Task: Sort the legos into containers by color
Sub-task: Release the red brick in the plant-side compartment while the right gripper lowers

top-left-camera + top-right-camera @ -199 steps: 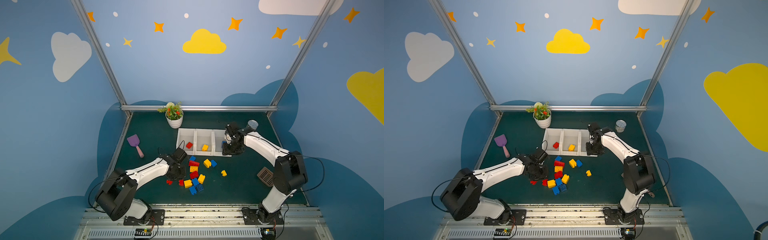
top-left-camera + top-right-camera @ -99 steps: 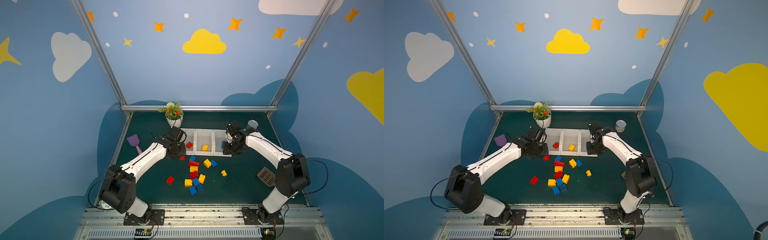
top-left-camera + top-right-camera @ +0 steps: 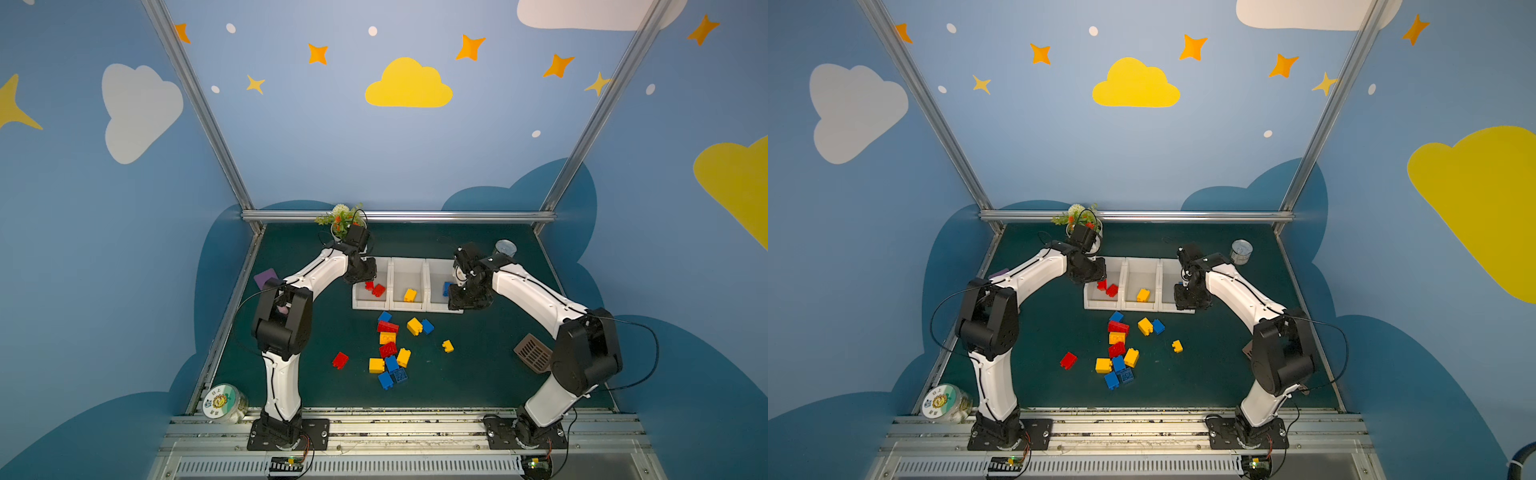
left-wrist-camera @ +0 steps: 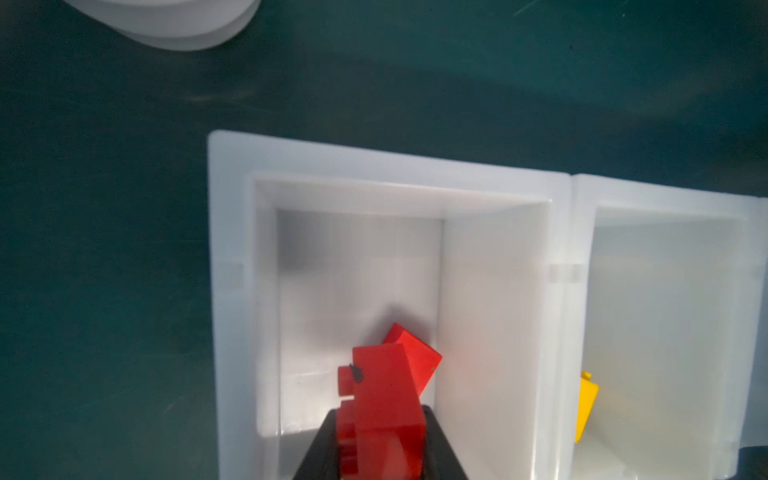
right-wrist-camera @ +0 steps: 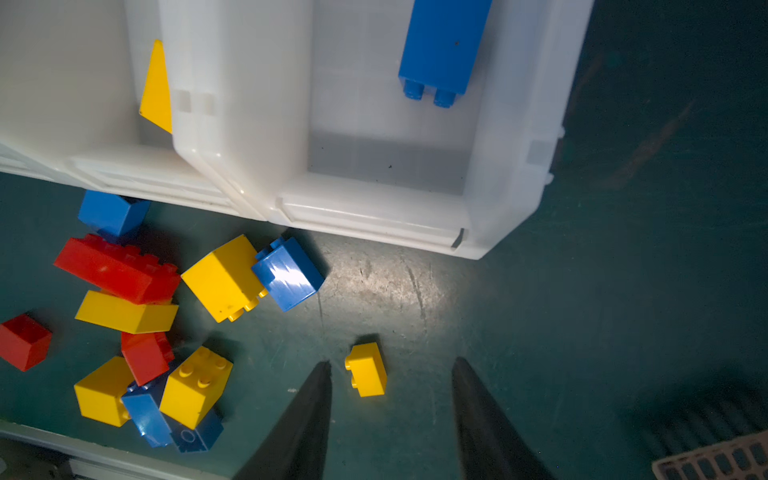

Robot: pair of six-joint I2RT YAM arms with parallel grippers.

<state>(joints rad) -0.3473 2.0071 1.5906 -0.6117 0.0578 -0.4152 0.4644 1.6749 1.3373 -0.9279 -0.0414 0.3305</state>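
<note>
**Spotter:** Your left gripper (image 4: 380, 411) is clamped on a red brick (image 4: 382, 386), and the brick hangs inside the walls of the left bin (image 4: 232, 291). A second red brick (image 4: 419, 353) lies on the bin floor just past the jaws.

**Coach:** Then this is the drop, I'd say. Part the jaws in one clean move with the wrist steady, so the brick falls straight down beneath them and doesn't swing against the wall beside the gripper. I can't tell how far below the jaws the floor lies. If you're unsure, ease down a little, because a short fall bounces less.

**Spotter:** The middle bin (image 4: 665, 316), across that wall, holds a yellow brick (image 4: 587, 399). Keep your red one off that side.

**Coach:** Agreed. After you let go, lift straight up before swinging away, or the gripper may catch the rim.

**Spotter:** Your right gripper (image 5: 391, 361) has its jaws apart with nothing between them. It hangs by the near rim of the right bin (image 5: 374, 208), where a blue brick (image 5: 442, 45) lies.

**Coach:** Down past those jaws a small yellow brick (image 5: 365, 370) sits alone on the mat (image 5: 540, 311), apart from the pile (image 5: 137, 316). That looks like your easiest next pick. Nothing crowds it, so you can come down with a jaw on each side.
</note>
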